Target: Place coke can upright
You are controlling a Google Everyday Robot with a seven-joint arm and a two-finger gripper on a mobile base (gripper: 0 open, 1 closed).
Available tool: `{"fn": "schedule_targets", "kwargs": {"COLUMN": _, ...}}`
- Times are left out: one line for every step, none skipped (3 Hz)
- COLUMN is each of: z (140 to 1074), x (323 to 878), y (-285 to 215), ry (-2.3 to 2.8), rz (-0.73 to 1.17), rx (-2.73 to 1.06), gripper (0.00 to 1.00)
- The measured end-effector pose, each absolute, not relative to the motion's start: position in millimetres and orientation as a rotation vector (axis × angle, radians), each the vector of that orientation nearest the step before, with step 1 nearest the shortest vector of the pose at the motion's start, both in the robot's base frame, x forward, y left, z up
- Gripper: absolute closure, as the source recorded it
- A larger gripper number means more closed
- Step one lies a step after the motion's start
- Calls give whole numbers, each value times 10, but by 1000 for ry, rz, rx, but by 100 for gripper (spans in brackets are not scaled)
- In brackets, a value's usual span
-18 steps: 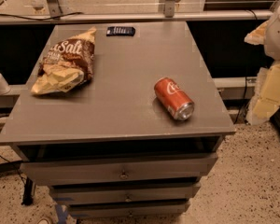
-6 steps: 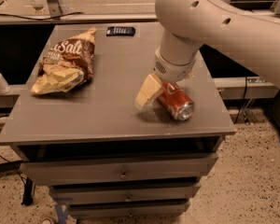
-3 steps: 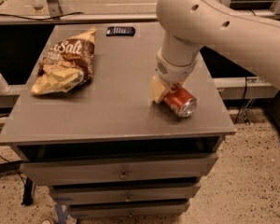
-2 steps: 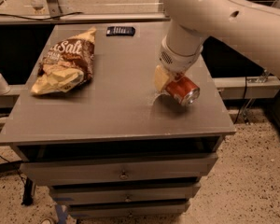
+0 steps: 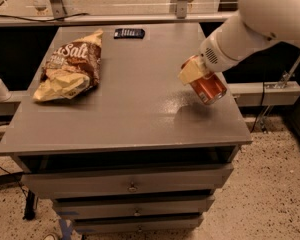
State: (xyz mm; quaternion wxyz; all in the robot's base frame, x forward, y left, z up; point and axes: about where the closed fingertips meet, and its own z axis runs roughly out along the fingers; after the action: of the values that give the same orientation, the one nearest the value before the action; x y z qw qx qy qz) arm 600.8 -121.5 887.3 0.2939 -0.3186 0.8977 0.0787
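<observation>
The red coke can (image 5: 208, 87) is lifted off the grey tabletop (image 5: 135, 99), tilted with its silver end pointing down and to the right. My gripper (image 5: 196, 71) is shut on the coke can near its upper end; one cream finger (image 5: 190, 72) shows on the can's left side. The white arm (image 5: 255, 21) comes in from the upper right. The can hangs over the right part of the table, with its shadow on the surface below.
A brown-and-yellow chip bag (image 5: 70, 66) lies at the table's left. A small flat black snack bar lies at the far edge. Drawers (image 5: 132, 184) are under the tabletop. A rail (image 5: 260, 91) runs to the right.
The gripper came down on the lying can, closed on it and has lifted it off the table, moving it up and to the right.
</observation>
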Motion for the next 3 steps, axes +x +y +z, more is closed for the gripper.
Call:
{"fn": "schedule_targets", "kwargs": {"z": 9040, "x": 6144, "y": -1319, "ry": 2189, "rz": 359, "rx": -773, "gripper": 100}}
{"fn": "schedule_targets", "kwargs": {"z": 9336, "x": 6310, "y": -1367, "ry": 1968, "rz": 488, "rx": -691, "gripper": 100}}
{"fn": "schedule_targets", "kwargs": {"z": 9491, "x": 6370, "y": -1412, "ry": 1793, "rz": 576, "rx": -661, "gripper": 100}}
